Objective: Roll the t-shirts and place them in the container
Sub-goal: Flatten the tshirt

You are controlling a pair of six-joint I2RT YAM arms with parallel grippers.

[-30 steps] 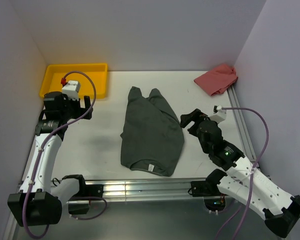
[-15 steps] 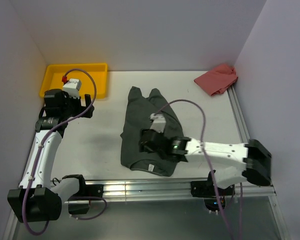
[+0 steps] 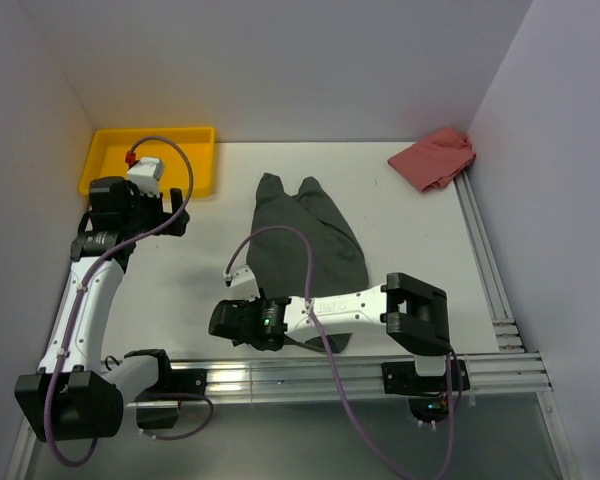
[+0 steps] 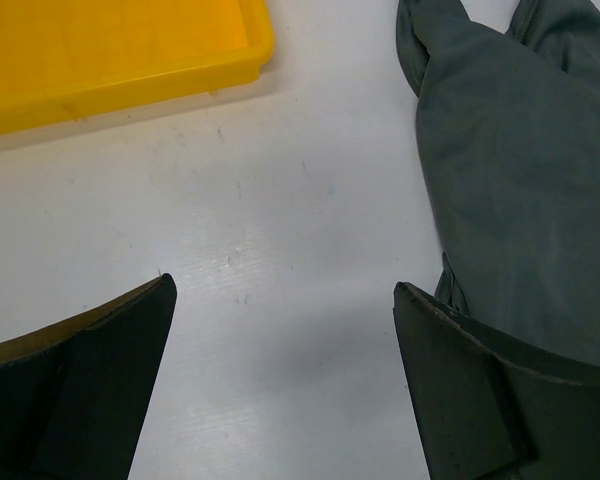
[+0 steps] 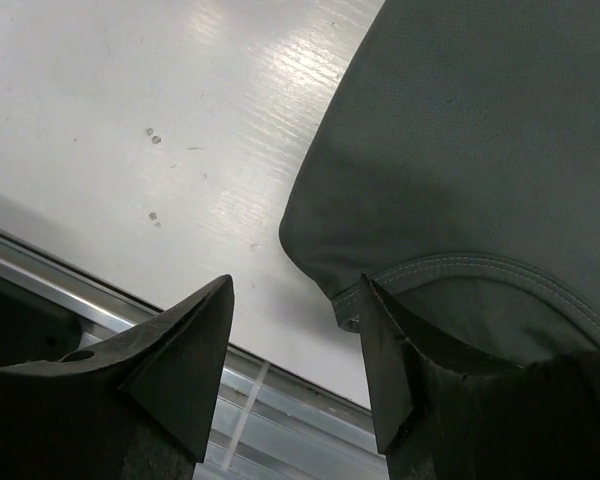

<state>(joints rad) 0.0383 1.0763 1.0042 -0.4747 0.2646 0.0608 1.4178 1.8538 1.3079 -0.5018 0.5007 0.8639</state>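
Note:
A dark charcoal-grey t-shirt (image 3: 310, 245) lies flat mid-table, neck end toward the near edge; it also shows in the left wrist view (image 4: 525, 170) and the right wrist view (image 5: 480, 140). My right gripper (image 3: 227, 322) reaches low across the near edge to the shirt's near-left corner. It stands open (image 5: 295, 290), bare table between the fingers, and its right finger (image 5: 405, 370) is above the stitched neck hem (image 5: 480, 268). My left gripper (image 3: 177, 213) hovers open (image 4: 285, 300) over bare table, left of the shirt and apart from it.
A yellow tray (image 3: 195, 140) sits at the back left and shows in the left wrist view (image 4: 110, 60). A pink cloth (image 3: 435, 157) lies at the back right corner. An aluminium rail (image 3: 330, 375) runs along the near edge, just below my right gripper (image 5: 280, 420).
My right arm has swung left, over the shirt, down to its near-left corner by the rail, and its jaws have narrowed a lot. The left arm has not moved.

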